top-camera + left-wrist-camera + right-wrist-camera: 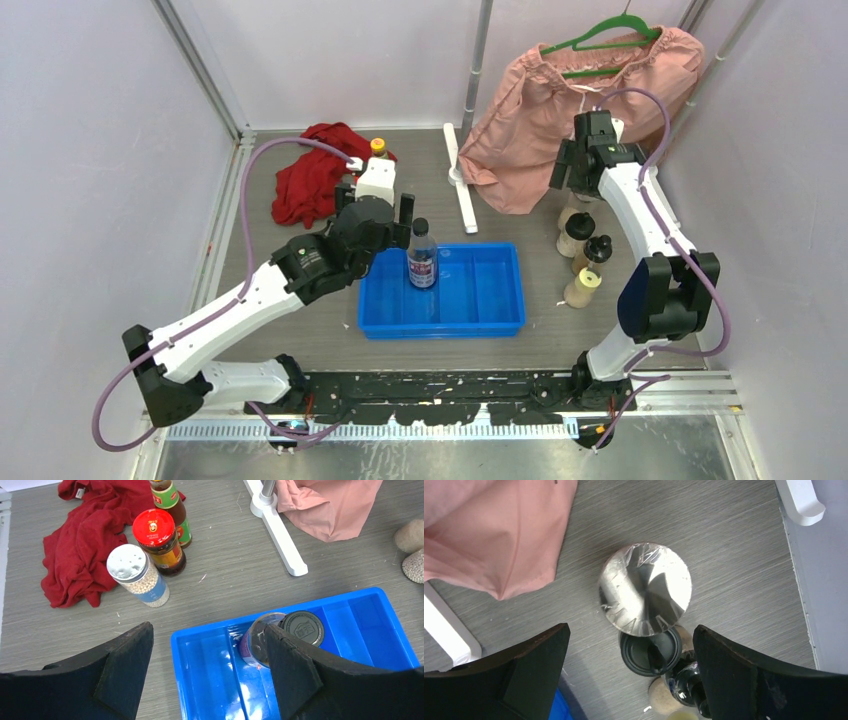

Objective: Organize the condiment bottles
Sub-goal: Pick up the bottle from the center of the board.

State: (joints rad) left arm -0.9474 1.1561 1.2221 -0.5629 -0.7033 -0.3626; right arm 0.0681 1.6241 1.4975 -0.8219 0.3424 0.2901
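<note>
The left tool [207,632], wide open and empty, sits just beside the black-capped bottle [280,637] standing in the blue tray [440,328] toward the far edge. Its right finger could tip the bottle. The right tool [630,629], open and empty, hangs over the silver-capped jar [644,595] near the right edge, where the crowded neighbouring bottles [649,652] could topple.

A bottle [422,262] stands in the tray [440,330], three jars [159,540] sit behind-left by the cloth [75,555], more bottles [583,288] at right.
</note>
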